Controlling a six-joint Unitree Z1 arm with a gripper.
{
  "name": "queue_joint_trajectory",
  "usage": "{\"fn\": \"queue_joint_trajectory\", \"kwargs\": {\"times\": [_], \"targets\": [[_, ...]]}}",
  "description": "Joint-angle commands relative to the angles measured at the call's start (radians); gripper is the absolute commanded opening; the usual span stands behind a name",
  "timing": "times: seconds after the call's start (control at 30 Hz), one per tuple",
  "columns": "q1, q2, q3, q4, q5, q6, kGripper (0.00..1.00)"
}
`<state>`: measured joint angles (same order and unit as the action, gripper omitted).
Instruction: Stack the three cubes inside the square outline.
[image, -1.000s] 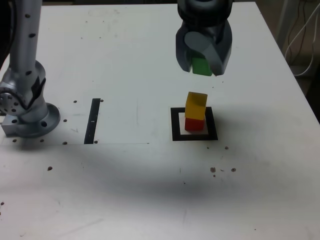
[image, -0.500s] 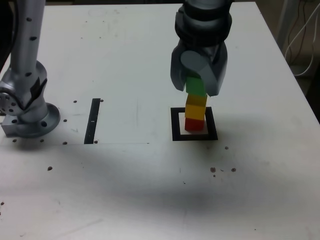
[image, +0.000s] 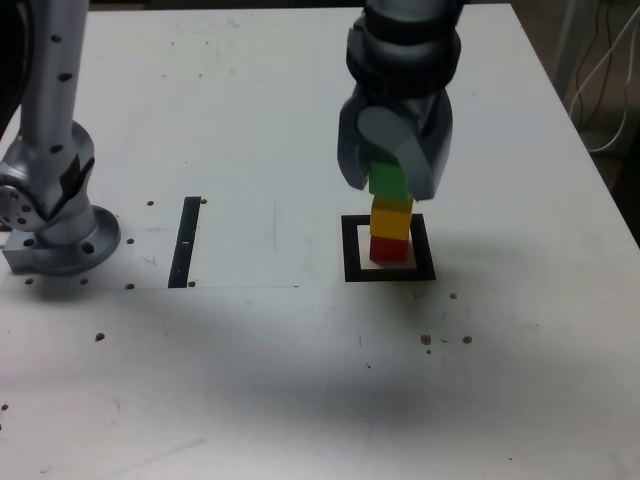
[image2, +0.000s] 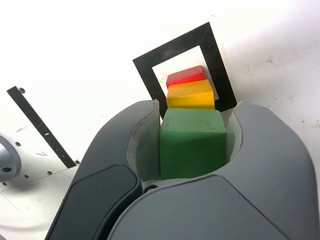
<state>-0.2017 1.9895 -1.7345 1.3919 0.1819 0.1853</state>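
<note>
Now the gripper (image: 392, 180) has come down from well above the stack, carrying the green cube (image: 389, 181) with it; a second ago that cube hung clear in the air, and half a second ago it had all but reached its present spot. It sits directly over the yellow cube (image: 391, 217), which rests on the red cube (image: 389, 246) inside the square outline (image: 350, 250) on the white bench (image: 250, 120).

In the wrist view the fingers (image2: 145, 145) are closed narrowly on the green cube's two sides, gripping it. Whether its underside is truly touching the yellow cube or hovering just above is hard to tell, though the joint shows between the fingers in the exterior view.

All three colours line up in one column, yellow looking slightly turned relative to red in the wrist view. The stack is nearly complete; what seems to remain is a little more lowering, a gentle release and a straight lift away. The risk, I judge, is nudging the column while opening. The thin black strip (image: 186, 242) lies well apart at the exterior view's left.
</note>
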Motion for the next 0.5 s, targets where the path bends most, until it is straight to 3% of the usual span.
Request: {"fn": "queue_joint_trajectory", "kwargs": {"times": [0.0, 0.27, 0.37, 0.47], "targets": [[-0.002, 0.012, 0.004, -0.006, -0.002, 0.002, 0.24], [-0.002, 0.02, 0.045, -0.05, -0.003, 0.002, 0.3], [-0.002, 0.021, 0.063, -0.063, 0.002, 0.002, 0.41], [-0.002, 0.019, 0.072, -0.065, 0.012, 0.002, 0.61]]}}
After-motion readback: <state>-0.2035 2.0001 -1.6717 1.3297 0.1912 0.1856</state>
